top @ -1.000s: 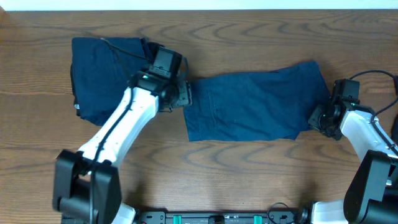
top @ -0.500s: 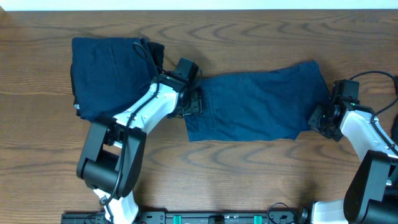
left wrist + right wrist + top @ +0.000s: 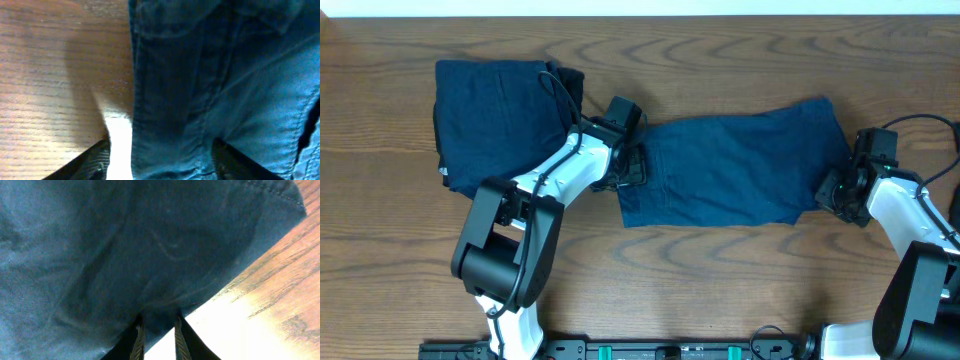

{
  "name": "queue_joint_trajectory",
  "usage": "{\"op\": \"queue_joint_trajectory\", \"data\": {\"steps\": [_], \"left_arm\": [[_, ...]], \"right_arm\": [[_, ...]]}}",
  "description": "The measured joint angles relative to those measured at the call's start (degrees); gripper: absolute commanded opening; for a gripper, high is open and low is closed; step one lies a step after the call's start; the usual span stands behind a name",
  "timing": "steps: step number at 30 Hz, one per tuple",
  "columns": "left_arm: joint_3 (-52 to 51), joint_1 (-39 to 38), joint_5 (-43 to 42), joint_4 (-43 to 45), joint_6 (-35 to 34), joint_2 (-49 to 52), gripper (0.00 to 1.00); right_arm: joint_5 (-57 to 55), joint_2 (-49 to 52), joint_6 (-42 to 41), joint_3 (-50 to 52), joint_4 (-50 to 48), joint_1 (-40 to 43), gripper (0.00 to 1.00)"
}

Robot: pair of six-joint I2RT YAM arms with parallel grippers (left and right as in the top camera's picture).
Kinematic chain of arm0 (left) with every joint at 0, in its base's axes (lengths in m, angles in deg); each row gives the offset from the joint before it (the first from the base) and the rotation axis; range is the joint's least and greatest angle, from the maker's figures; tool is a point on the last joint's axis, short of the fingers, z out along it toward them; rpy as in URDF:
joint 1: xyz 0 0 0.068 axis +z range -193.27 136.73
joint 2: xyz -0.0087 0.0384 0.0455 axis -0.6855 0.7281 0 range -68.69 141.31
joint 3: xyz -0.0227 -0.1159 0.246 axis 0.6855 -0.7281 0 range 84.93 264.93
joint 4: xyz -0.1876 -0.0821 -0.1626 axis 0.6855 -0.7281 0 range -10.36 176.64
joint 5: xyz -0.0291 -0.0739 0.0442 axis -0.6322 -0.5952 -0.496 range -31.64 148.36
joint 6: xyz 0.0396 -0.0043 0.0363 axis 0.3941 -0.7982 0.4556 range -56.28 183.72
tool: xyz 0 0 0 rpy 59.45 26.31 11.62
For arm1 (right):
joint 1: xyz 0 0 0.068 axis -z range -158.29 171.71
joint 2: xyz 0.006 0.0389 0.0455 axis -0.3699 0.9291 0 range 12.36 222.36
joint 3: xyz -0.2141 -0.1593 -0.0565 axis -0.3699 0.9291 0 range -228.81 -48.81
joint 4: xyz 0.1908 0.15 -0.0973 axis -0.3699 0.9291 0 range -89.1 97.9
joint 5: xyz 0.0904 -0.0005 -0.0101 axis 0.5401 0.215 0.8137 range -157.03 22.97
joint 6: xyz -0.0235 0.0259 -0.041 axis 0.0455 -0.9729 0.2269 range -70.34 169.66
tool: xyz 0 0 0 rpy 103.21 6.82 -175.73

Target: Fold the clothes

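Note:
A dark blue garment (image 3: pixel 730 165) lies spread flat across the middle of the wooden table (image 3: pixel 720 290). A folded dark blue bundle (image 3: pixel 490 115) rests at the far left. My left gripper (image 3: pixel 632 165) sits at the spread garment's left edge. In the left wrist view its fingers (image 3: pixel 95 160) stand wide apart and open, straddling the seamed edge of the garment (image 3: pixel 210 75). My right gripper (image 3: pixel 835 190) is at the garment's right end. In the right wrist view this gripper (image 3: pixel 158 342) is slightly open at the garment's edge.
The table's far edge (image 3: pixel 640 16) runs along the top. A black cable (image 3: pixel 920 120) loops behind the right arm. Both arm bases (image 3: pixel 680 348) stand at the near edge. Bare wood shows in front of the garment.
My left arm has come down to the left edge of the spread garment. The right arm and its gripper have not moved.

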Motion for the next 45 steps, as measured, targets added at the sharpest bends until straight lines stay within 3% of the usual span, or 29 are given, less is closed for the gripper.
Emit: {"op": "queue_joint_trajectory", "data": {"steps": [24,36,41,45], "left_arm": [[0.0,-1.68,-1.95,2.99,-0.46,0.37,0.5],[0.02,-1.81,-3.69,3.61,-1.14,0.74,0.13],[0.04,-1.81,-3.91,3.58,-1.44,0.74,0.1],[0.07,-1.81,-4.09,3.56,-1.4,0.74,0.06]], "right_arm": [[0.5,0.0,0.0,0.0,0.02,0.0,0.21],[0.57,0.0,0.0,0.0,-0.07,0.0,0.22],[0.57,0.0,0.0,0.0,-0.07,0.0,0.2],[0.63,0.0,0.0,0.0,-0.59,0.0,0.14]]}}
